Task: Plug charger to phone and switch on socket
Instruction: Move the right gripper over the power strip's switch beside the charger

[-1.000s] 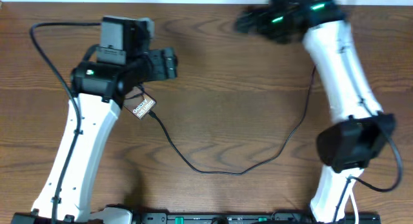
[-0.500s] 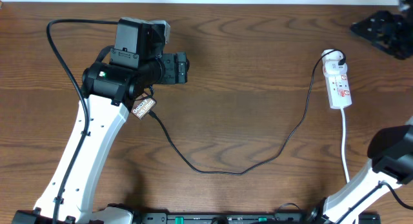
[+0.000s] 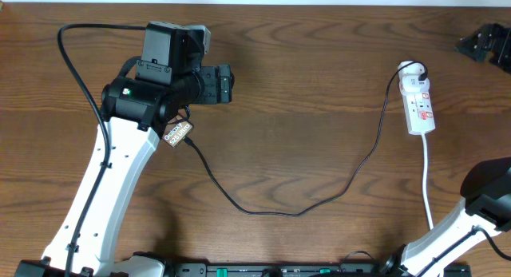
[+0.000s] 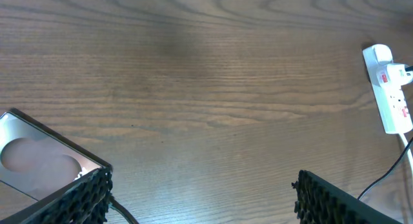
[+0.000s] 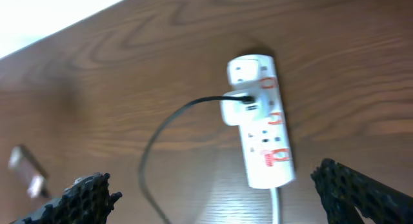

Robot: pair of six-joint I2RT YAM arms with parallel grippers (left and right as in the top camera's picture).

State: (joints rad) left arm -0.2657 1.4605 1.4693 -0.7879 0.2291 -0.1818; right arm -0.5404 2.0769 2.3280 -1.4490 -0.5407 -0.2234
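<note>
The phone [image 3: 177, 133] lies flat beside my left arm, its "Galaxy" lettering showing; in the left wrist view the phone [image 4: 39, 156] sits at the lower left, touching my left finger. The charger [image 3: 263, 211] runs as a thin black cable from the phone's end across the table to the socket [image 3: 419, 101], where its black plug sits in the top end. My left gripper [image 3: 223, 84] [image 4: 200, 188] hangs open over bare wood, holding nothing. At the table's far right corner my right gripper [image 3: 485, 44] [image 5: 213, 179] is open, with the socket [image 5: 261, 121] below it.
The socket's white cord [image 3: 427, 181] runs down toward the front edge by the right arm's base [image 3: 487, 189]. The left arm's thick black cable [image 3: 76, 61] loops at the back left. The charger cable sags across the table's middle.
The right arm has swung away from above the socket to the far right corner, uncovering the socket. The left arm shifted slightly right, then held still.
</note>
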